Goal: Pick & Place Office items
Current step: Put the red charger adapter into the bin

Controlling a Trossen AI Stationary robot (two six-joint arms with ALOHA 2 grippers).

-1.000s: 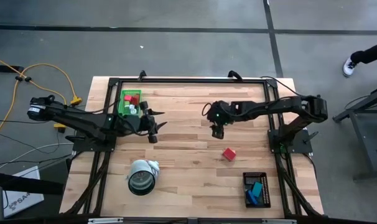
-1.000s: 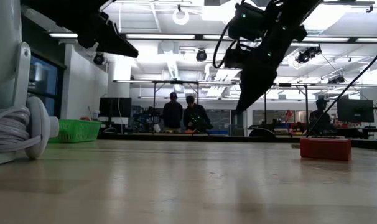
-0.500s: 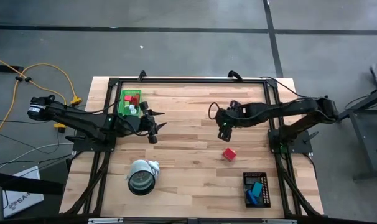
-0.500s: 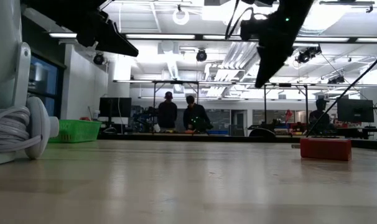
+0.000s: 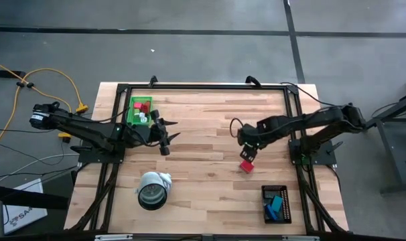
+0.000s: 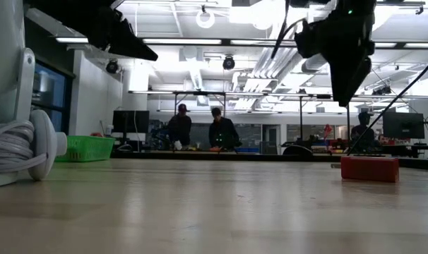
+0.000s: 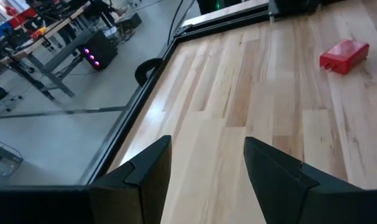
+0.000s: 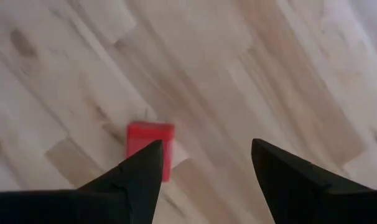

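- Right gripper (image 5: 248,156) hangs over the middle-right of the table, fingers spread apart with nothing between them; the red block (image 5: 246,165) lies on the bare wood just beside its tips, untouched.
- Left gripper (image 5: 164,138) waits near the green tray (image 5: 131,114) at the table's (image 5: 203,187) left rear, its fingers likewise parted and empty.
- Open wood stretches between the two grippers and in front of the red block; the nearest obstacle on the left front is the white-and-grey roll (image 5: 152,189), well apart from the block.
- A black tray (image 5: 277,204) sits at the front right corner, near the table's edge, holding blue and teal pieces (image 5: 277,202).
- The green tray holds red pieces (image 5: 141,104) and white bits; it sits close to the black frame rail along the table's left side.
- No writing can be read on the block, the trays or the roll.
- The right wrist view shows the red block (image 8: 149,149) partly behind one dark finger (image 8: 135,180).
- The low view shows the block (image 6: 369,168) resting flat with the right gripper (image 6: 348,77) raised clear above it, and people standing at benches in the room behind.
- The left wrist view looks across the boards to the red block (image 7: 344,56) far off.
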